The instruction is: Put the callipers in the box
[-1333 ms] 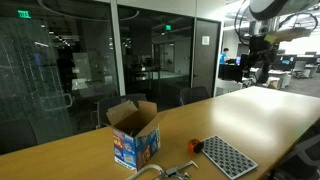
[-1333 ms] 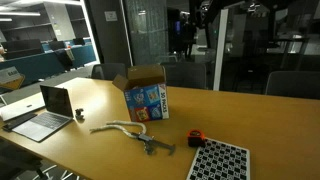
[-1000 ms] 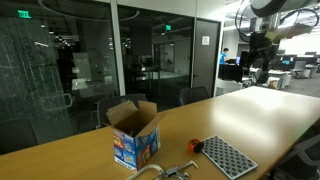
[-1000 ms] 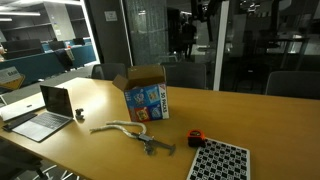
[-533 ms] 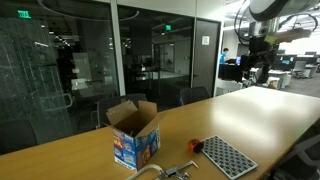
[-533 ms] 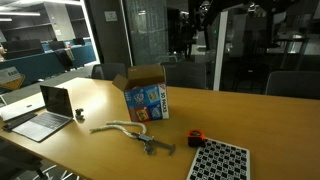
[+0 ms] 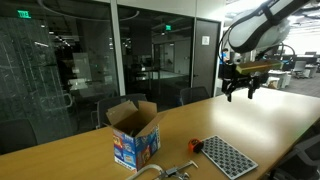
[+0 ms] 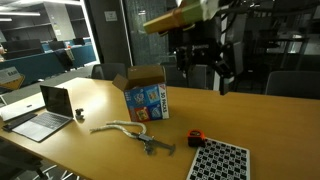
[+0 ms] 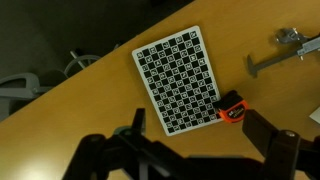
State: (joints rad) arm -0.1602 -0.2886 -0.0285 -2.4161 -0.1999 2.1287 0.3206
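The callipers (image 8: 135, 136) lie flat on the wooden table in front of the box; they show at the bottom edge in an exterior view (image 7: 176, 171) and at the top right of the wrist view (image 9: 288, 52). The box (image 7: 135, 137) stands upright with its brown flaps open, seen in both exterior views (image 8: 148, 95). My gripper (image 7: 238, 91) hangs high above the table, open and empty, also visible in an exterior view (image 8: 204, 76). In the wrist view the gripper (image 9: 200, 142) is above the checkered board and the orange piece.
A black-and-white checkered board (image 9: 180, 78) lies on the table (image 7: 270, 110) with a small orange piece (image 9: 231, 107) beside it. A laptop (image 8: 45, 110) stands at one end of the table. Chairs and glass walls lie behind.
The arm has come down a little towards the table. The callipers, box and board have not moved.
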